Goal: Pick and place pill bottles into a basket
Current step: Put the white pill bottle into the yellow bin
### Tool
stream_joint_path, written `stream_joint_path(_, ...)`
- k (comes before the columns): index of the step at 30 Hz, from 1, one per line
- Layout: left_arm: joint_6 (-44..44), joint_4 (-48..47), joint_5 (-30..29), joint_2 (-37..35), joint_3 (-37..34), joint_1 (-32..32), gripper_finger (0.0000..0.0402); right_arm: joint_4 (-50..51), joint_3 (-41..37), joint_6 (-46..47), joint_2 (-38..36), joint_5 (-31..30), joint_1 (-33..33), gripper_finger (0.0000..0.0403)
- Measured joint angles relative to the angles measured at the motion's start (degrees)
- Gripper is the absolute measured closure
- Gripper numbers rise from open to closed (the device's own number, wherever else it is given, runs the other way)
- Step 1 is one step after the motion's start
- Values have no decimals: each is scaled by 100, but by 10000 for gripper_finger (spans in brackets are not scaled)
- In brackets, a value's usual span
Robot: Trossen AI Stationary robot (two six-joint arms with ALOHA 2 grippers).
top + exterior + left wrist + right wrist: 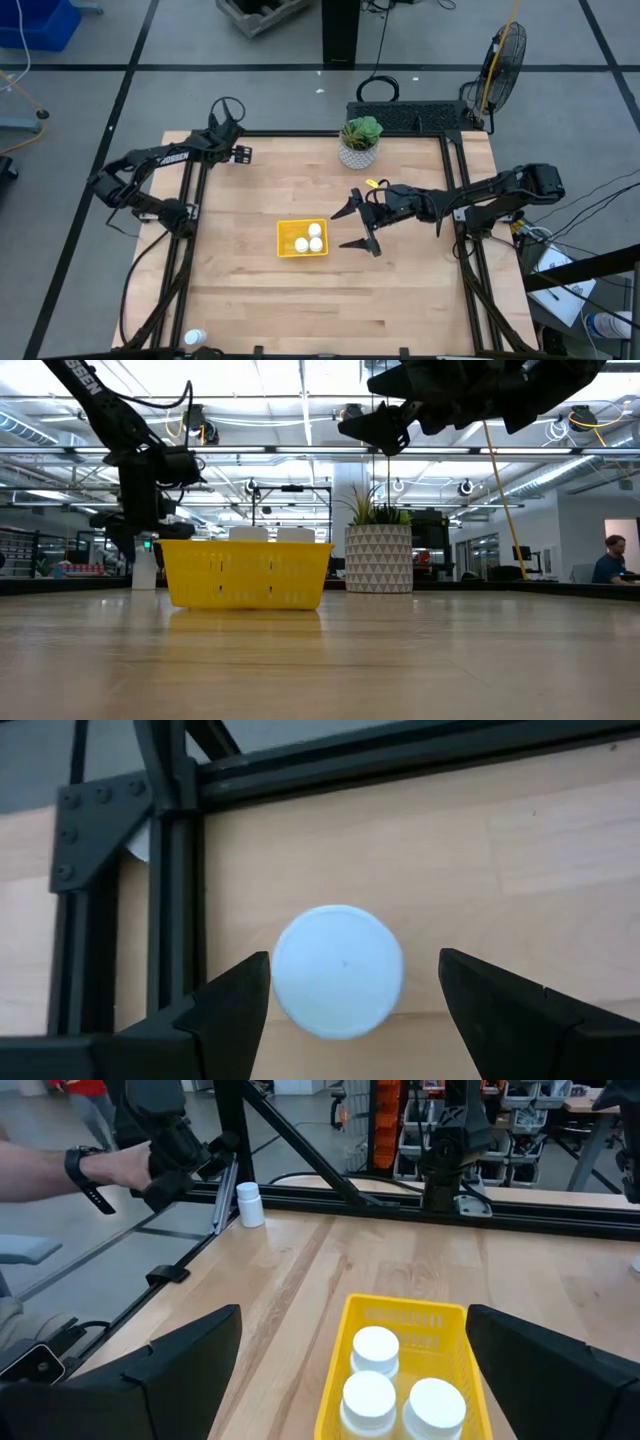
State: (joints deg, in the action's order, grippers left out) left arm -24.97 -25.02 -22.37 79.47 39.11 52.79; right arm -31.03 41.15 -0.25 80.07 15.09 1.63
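A white pill bottle [338, 970] stands upright on the wood near the table's far left corner, also visible as the bottle [250, 1205]. My left gripper [353, 960] is open and points steeply down over it. Its fingers stand on either side of the cap without touching it. The yellow basket [286, 238] sits mid-table with three pill bottles [376, 1348] upright inside. My right gripper [352, 227] hangs open above the table, just right of the basket and facing it, with nothing between its fingers.
A white pot with a green plant [358, 145] stands at the far edge. The black frame rail [170, 920] runs close beside the bottle under my left gripper. Another white bottle [195, 338] stands upright by the near left corner. A person's forearm [60, 1165] shows beyond the table's near side.
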Motion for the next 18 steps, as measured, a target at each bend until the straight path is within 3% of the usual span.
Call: stream_joint_path(18, 68, 171, 281, 33, -2, 49, 106, 3, 0, -2, 0, 2, 0, 23)
